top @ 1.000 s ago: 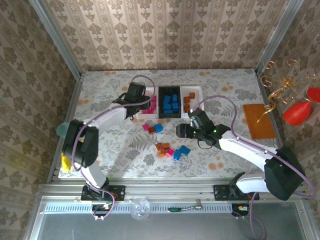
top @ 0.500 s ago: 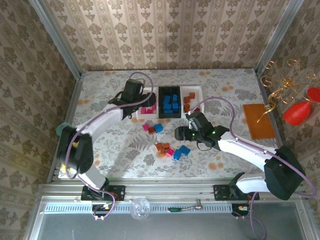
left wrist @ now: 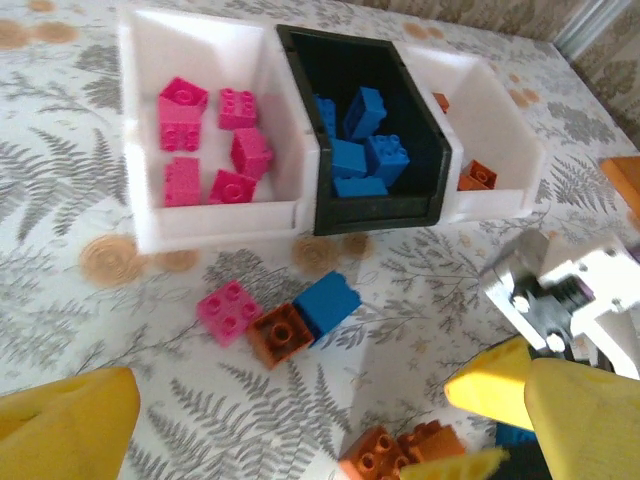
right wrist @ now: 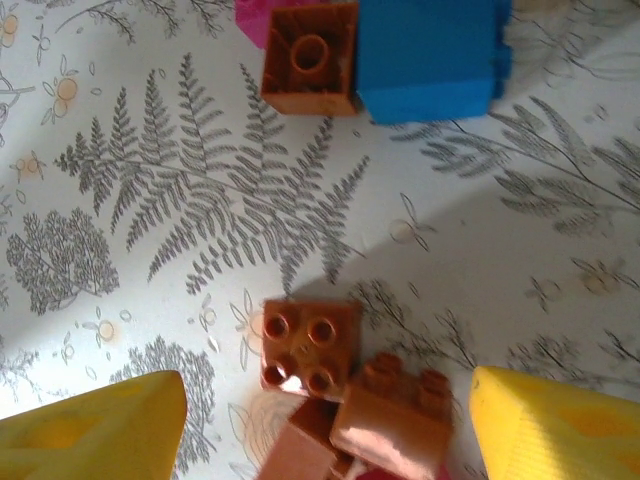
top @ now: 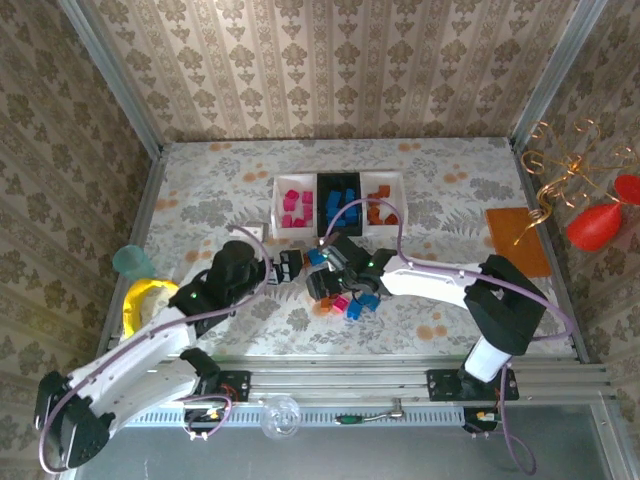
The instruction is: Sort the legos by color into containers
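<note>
Nearest the arm bases, the left hand (left wrist: 300, 430) is seen spread wide, with nothing held between its yellow fingers (left wrist: 65, 425). Just beside it, the right hand (right wrist: 325, 400) is held low over the desk (right wrist: 150, 200), its jaws parted and gripping nothing. A cluster of orange bricks (right wrist: 310, 345) lies between its fingers, which stand clear of the bricks on both sides. In the overhead view, a pink brick (top: 340, 303) and loose blue bricks (top: 362, 303) are seen just beside that cluster. Slightly farther out, three more loose bricks are grouped in contact: a pink one (left wrist: 228, 310), an orange one (left wrist: 280, 333) and a blue one (left wrist: 328, 300). To the right, well apart from the bricks, a flat orange mat (top: 518, 242) is laid on the desk. Beyond these, three trays are placed in a row, touching side by side. Pink bricks (left wrist: 215, 150) are contained in the left white tray (left wrist: 140, 120), blue bricks (left wrist: 365, 150) in the black middle tray (left wrist: 298, 100), and orange bricks (left wrist: 478, 175) in the right white tray (left wrist: 505, 140).
</note>
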`<action>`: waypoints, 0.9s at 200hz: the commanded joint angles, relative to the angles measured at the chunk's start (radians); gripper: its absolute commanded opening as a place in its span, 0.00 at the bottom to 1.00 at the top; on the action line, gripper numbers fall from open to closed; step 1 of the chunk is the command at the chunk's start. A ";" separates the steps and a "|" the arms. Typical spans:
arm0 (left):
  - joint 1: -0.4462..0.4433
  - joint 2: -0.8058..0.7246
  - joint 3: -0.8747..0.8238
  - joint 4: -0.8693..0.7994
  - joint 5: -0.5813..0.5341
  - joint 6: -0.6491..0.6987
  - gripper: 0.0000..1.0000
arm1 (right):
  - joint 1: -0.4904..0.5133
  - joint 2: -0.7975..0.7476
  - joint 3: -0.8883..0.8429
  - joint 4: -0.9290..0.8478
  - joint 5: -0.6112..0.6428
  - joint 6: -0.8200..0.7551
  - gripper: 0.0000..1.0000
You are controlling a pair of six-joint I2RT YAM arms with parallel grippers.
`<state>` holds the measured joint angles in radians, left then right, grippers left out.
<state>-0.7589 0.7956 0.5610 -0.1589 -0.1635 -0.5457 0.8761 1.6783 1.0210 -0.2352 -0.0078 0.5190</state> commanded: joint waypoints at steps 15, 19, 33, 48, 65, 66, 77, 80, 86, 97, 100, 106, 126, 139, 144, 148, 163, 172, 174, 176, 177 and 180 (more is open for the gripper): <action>-0.007 -0.173 -0.075 -0.113 -0.097 -0.069 1.00 | 0.028 0.056 0.051 -0.067 0.063 -0.036 0.76; -0.008 -0.185 -0.082 -0.123 -0.099 -0.073 1.00 | 0.029 0.058 0.053 -0.074 0.070 -0.032 0.76; -0.008 -0.220 -0.108 -0.144 -0.105 -0.082 1.00 | 0.032 0.056 0.044 -0.085 0.094 -0.021 0.76; -0.008 -0.239 -0.134 -0.149 -0.102 -0.097 1.00 | 0.032 0.041 0.027 -0.093 0.133 -0.001 0.75; -0.008 -0.244 -0.153 -0.145 -0.097 -0.106 1.00 | 0.032 0.032 0.017 -0.100 0.154 0.009 0.75; -0.008 -0.244 -0.153 -0.145 -0.097 -0.106 1.00 | 0.033 0.032 0.017 -0.101 0.154 0.009 0.75; -0.008 -0.238 -0.159 -0.140 -0.097 -0.105 1.00 | 0.033 0.040 0.022 -0.108 0.140 0.012 0.75; -0.008 -0.237 -0.159 -0.140 -0.097 -0.105 1.00 | 0.032 0.042 0.023 -0.110 0.135 0.015 0.74; -0.008 -0.232 -0.160 -0.139 -0.097 -0.104 1.00 | 0.033 0.048 0.025 -0.113 0.125 0.021 0.73; -0.008 -0.226 -0.159 -0.136 -0.094 -0.100 1.00 | 0.032 0.059 0.024 -0.114 0.118 0.036 0.71; -0.007 -0.225 -0.159 -0.135 -0.094 -0.099 1.00 | 0.033 0.062 0.024 -0.115 0.117 0.041 0.71; -0.008 -0.223 -0.158 -0.134 -0.093 -0.098 1.00 | 0.032 0.066 0.021 -0.115 0.116 0.049 0.70; -0.008 -0.222 -0.159 -0.137 -0.093 -0.097 1.00 | 0.032 0.075 0.010 -0.102 0.098 0.066 0.67; -0.008 -0.221 -0.159 -0.142 -0.093 -0.094 1.00 | 0.033 0.078 0.004 -0.092 0.080 0.077 0.65; -0.008 -0.221 -0.159 -0.143 -0.094 -0.093 1.00 | 0.035 0.078 0.004 -0.090 0.078 0.079 0.64; -0.008 -0.221 -0.159 -0.145 -0.095 -0.092 1.00 | 0.034 0.080 0.002 -0.091 0.078 0.080 0.63; -0.008 -0.222 -0.160 -0.151 -0.100 -0.092 1.00 | 0.034 0.084 0.001 -0.097 0.088 0.082 0.58; -0.008 -0.220 -0.162 -0.152 -0.100 -0.092 1.00 | 0.035 0.086 -0.001 -0.099 0.095 0.082 0.56; -0.008 -0.220 -0.162 -0.151 -0.100 -0.093 1.00 | 0.035 0.087 -0.001 -0.100 0.096 0.083 0.55; -0.007 -0.220 -0.162 -0.152 -0.100 -0.093 1.00 | 0.034 0.087 0.000 -0.099 0.097 0.084 0.54; -0.008 -0.220 -0.162 -0.152 -0.100 -0.093 1.00 | 0.034 0.087 0.000 -0.100 0.098 0.083 0.54; -0.008 -0.220 -0.162 -0.152 -0.100 -0.094 1.00 | 0.035 0.087 -0.002 -0.100 0.098 0.083 0.53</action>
<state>-0.7647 0.5758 0.4053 -0.2947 -0.2447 -0.6292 0.9031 1.7435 1.0363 -0.3176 0.0822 0.5835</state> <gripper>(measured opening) 0.998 0.559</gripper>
